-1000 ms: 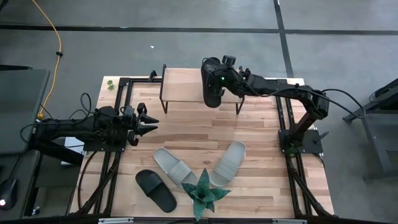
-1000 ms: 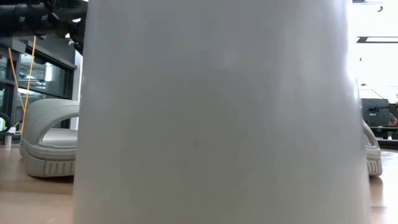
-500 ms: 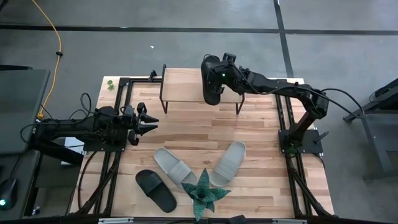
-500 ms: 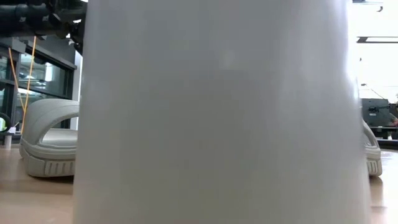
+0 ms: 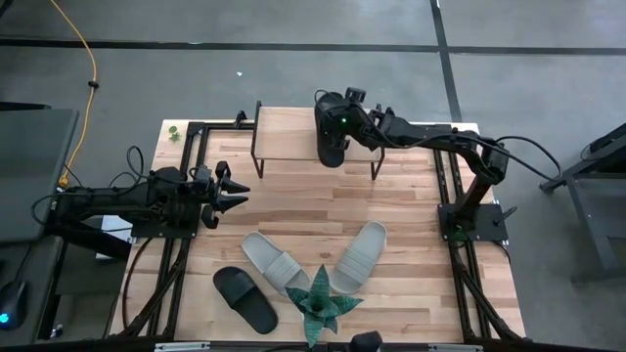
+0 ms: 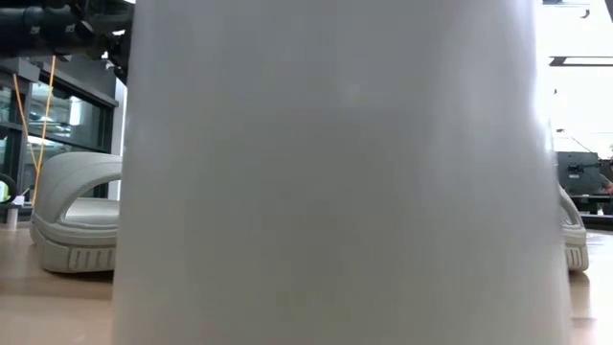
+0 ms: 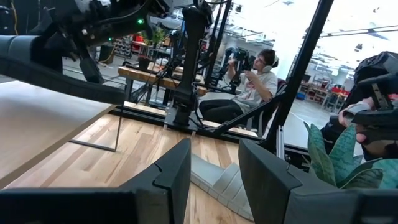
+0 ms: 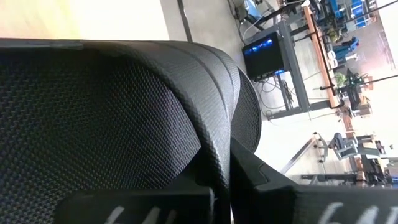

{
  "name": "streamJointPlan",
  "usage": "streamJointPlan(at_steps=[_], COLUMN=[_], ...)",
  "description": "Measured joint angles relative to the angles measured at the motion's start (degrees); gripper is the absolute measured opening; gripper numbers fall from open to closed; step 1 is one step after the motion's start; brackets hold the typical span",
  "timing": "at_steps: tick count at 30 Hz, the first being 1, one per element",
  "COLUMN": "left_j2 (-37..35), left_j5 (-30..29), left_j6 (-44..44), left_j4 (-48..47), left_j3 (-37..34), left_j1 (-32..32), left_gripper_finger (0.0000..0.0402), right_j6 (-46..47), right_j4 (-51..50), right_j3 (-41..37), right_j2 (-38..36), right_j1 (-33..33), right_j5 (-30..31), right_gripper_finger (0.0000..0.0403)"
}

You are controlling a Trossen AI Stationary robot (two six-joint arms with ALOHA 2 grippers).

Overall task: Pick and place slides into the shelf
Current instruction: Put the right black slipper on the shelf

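Observation:
My right gripper (image 5: 344, 115) is shut on a black slide (image 5: 331, 137), which it carries over the right end of the shelf (image 5: 289, 132), a low rack with a pale plank top. The slide's textured black surface (image 8: 93, 124) fills the right wrist view. Two pale beige slides (image 5: 274, 262) (image 5: 359, 256) and a second black slide (image 5: 245, 298) lie flat on the tabletop near its front. My left gripper (image 5: 233, 189) waits at the table's left, pointing level, its fingers (image 7: 174, 180) open and apart from everything. My right gripper pinches the black slide between its two fingers at the slide's far end, where a curved rim (image 8: 217, 155) runs down between them. The fingers slant down from the table's right. The slide lies lengthwise, far to near, above the shelf top; whether it touches the plank I cannot tell.
A green spiky plant (image 5: 321, 303) in a white pot (image 6: 335, 172) stands at the front edge between the slides and blocks most of the low view. A black frame (image 5: 196, 132) runs along the table's sides. A person (image 7: 258, 81) sits beyond the table.
My right gripper has sunk a little toward the shelf and shifted slightly toward the table's left, still shut on the black slide, which has kept its lie.

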Motion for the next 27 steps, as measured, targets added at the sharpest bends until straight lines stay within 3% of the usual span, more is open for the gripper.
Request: streamJointPlan(at_steps=[27], left_j2=[0.00], left_j5=[0.02], left_j6=[0.00], left_j4=[-0.02], left_j3=[0.00], left_j1=[0.00], left_gripper_finger=[0.0124], right_j6=[1.63], right_j4=[-1.65], right_j3=[0.00], right_j2=[1.00], right_j1=[-1.56], right_j5=[-1.72], right_gripper_finger=[0.0000])
